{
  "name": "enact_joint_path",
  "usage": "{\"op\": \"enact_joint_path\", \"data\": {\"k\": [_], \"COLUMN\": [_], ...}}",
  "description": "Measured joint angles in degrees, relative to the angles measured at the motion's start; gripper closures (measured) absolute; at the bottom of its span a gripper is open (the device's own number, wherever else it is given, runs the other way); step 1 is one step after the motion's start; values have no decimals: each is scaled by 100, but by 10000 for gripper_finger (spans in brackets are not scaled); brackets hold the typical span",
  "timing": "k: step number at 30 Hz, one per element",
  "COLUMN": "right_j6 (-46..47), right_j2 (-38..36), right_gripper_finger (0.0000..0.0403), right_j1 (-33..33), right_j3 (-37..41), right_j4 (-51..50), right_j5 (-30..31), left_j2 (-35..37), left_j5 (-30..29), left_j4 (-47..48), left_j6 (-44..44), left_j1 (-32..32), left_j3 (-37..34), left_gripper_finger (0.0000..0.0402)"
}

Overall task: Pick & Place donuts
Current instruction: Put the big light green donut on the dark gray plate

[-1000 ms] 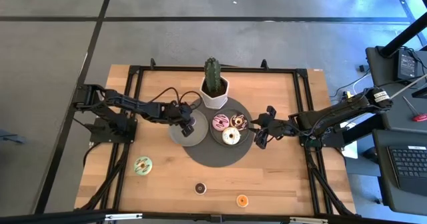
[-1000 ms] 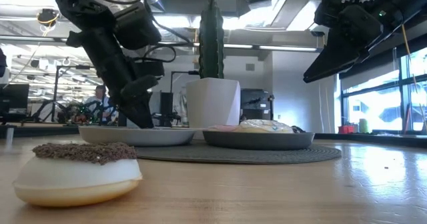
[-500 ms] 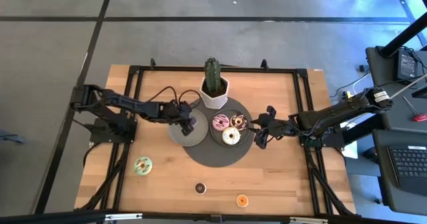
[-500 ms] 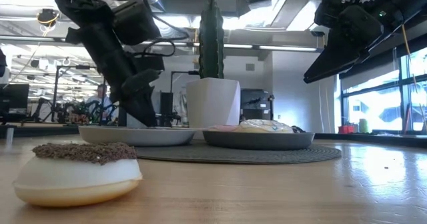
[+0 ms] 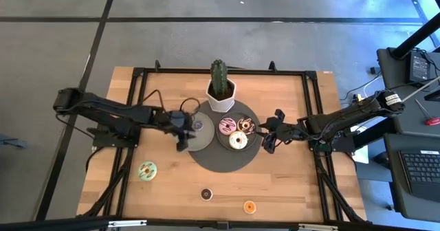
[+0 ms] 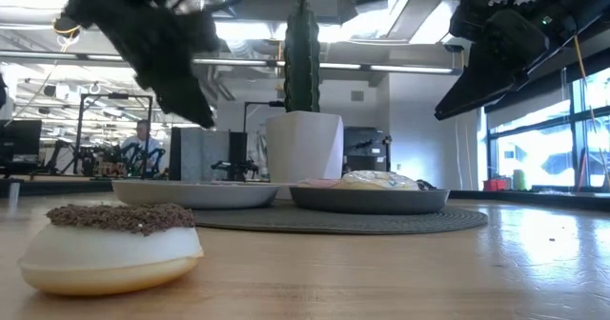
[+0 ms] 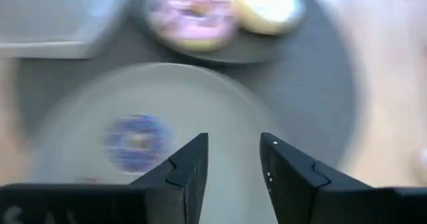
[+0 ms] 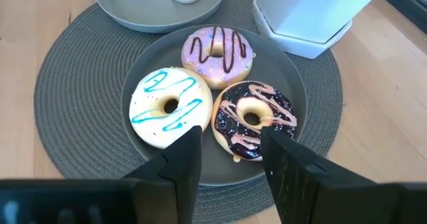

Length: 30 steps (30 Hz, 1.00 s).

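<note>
Two round grey plates side by side on a round dark woven mat [image 5: 223,155] at the middle of the light wooden table [image 5: 289,183]. On the left grey plate [image 5: 194,140], a small purple donut [image 5: 198,125] and a second small one, mostly hidden by the left gripper. On the right grey plate [image 8: 293,97], three larger rings touching one another: a pink donut with chocolate drizzle [image 8: 217,55], a cream-frosted donut with blue squiggles [image 8: 170,106] and a chocolate-brown donut with pink swirls [image 8: 254,119]. Just behind both plates, a green cactus in a white pot [image 5: 221,93].

Left gripper [image 5: 181,128] above the left plate's outer edge, fingers a narrow gap apart, nothing between them. Right gripper [image 5: 269,136] in the air just beside the right plate, fingers likewise parted a little and empty.

Toward the table's front edge, well apart from the plates: a green donut with brown drizzle, a tiny dark donut [image 5: 206,194] and a tiny orange donut [image 5: 249,206]. In the low view, a cream-coloured donut with brown topping [image 6: 110,246] close to the lens.

No readable writing, brand or label anywhere.
</note>
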State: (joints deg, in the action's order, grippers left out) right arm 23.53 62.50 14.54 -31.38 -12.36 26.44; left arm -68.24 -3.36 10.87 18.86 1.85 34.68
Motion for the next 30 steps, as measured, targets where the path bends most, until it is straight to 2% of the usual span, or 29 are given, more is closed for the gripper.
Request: {"op": "enact_joint_path", "data": {"k": [4,13,17,21,26,30], "right_j6": [-6,-2,-4,-2,-2,5], "right_j2": [0,2,2,2,2,2], "right_gripper_finger": [248,248,248,248,248,248], "right_j1": [-2,-2,-2,-1,-2,-2], "right_j3": [0,0,0,0,0,0], "right_j4": [-21,-33,-35,-34,-33,-32], "right_j5": [1,90,92,93,94,96], "left_j2": [292,391,390,377,229,133], "left_j5": [545,560,236,73,310,340], "left_j4": [598,2601,3298,3682,4145,4166], "left_j6": [972,4470,5796,6960,8286,8960], "left_j1": [519,2004,2735,3336,3912,4271], "left_j3": [0,25,276,321,323,323], "left_gripper_finger": [265,270,267,265,268,269]}}
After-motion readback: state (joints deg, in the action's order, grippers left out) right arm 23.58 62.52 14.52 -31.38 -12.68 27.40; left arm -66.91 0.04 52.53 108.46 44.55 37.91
